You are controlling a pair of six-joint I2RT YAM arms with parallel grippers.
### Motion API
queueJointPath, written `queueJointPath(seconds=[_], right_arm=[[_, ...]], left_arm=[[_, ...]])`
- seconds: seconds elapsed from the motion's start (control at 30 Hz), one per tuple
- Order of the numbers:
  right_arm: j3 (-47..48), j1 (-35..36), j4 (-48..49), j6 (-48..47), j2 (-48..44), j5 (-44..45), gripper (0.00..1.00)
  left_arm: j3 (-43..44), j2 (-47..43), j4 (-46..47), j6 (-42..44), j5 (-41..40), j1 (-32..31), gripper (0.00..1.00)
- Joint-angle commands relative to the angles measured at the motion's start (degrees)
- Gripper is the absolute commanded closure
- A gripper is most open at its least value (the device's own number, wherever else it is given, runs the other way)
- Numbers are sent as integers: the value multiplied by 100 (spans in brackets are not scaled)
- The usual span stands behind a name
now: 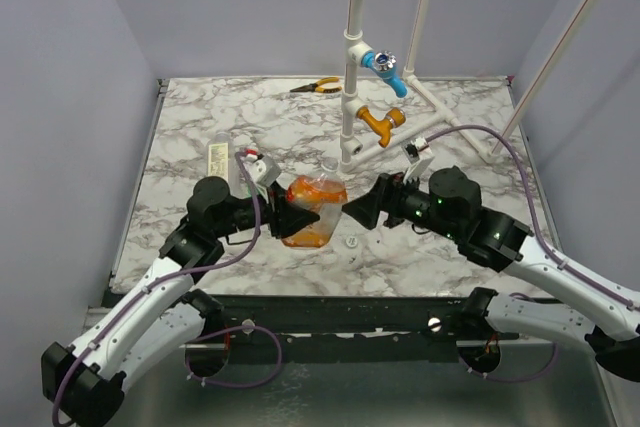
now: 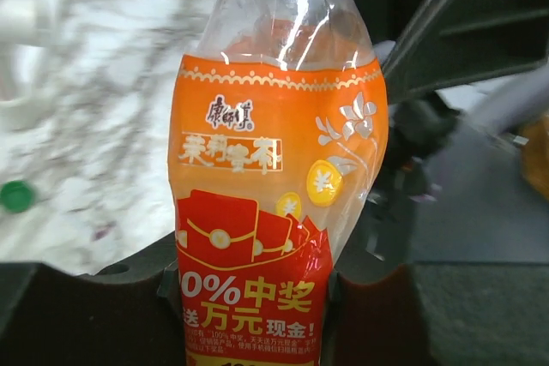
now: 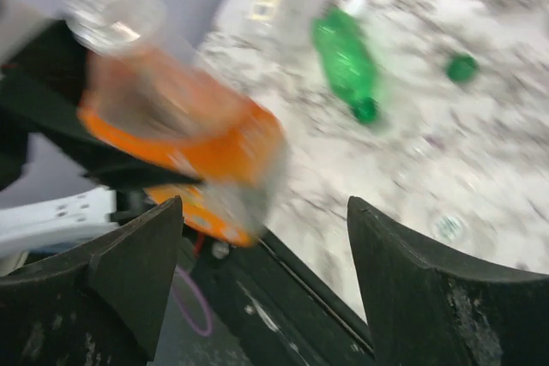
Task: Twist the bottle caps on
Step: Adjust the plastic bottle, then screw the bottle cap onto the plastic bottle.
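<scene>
Jaws on the left gripper [image 1: 292, 215] are clamped low on the orange bottle [image 1: 315, 209] at the middle of the table [image 1: 450, 237], the right gripper [image 3: 264, 212] gapes empty just right of it, so I'd fetch the pale cap [image 1: 352, 241] nearby, holding the uncapped neck steady.

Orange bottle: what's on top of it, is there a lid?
No cap shows on the orange bottle; its blurred mouth looks open. The left wrist view cuts its top off, and the left gripper hides its lower sides.
</scene>
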Motion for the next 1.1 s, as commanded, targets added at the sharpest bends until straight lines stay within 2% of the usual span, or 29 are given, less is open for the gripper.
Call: queueJointPath(seconds=[0.0,0.1,0.2,0.3,0.47,0.73,0.83,1.07], right_arm=[[-568,-32,-1871,746,-123,1510,21],[-1019,100,-2021,1075,282,1527,31],[-1253,698,-2113,1466,725,2228,34],[-1243,895,-1977,1434,1251,2555,42],[-1217,963,-1145,1069,1883,2683,42],[-1021,956,-126,486,2980,2718,43],[-877,927,-114,453,3232,2869,43],[-826,716,108,311,3538,2595,46]], left_arm=[[-247,-739,-665,1191,-2397,-46,100],[-344,-1261,-804,1498,-3055,-50,100],[-398,-1615,-969,1653,-3152,-59,100],[-547,-1938,-975,1630,-3108,-60,100],[-696,-2184,-933,1631,-2911,-60,100],[-700,-2056,-943,1585,-2669,-69,100],[-709,-2074,-944,1591,-2658,-68,100],[-732,-2069,-940,1590,-2597,-68,100]])
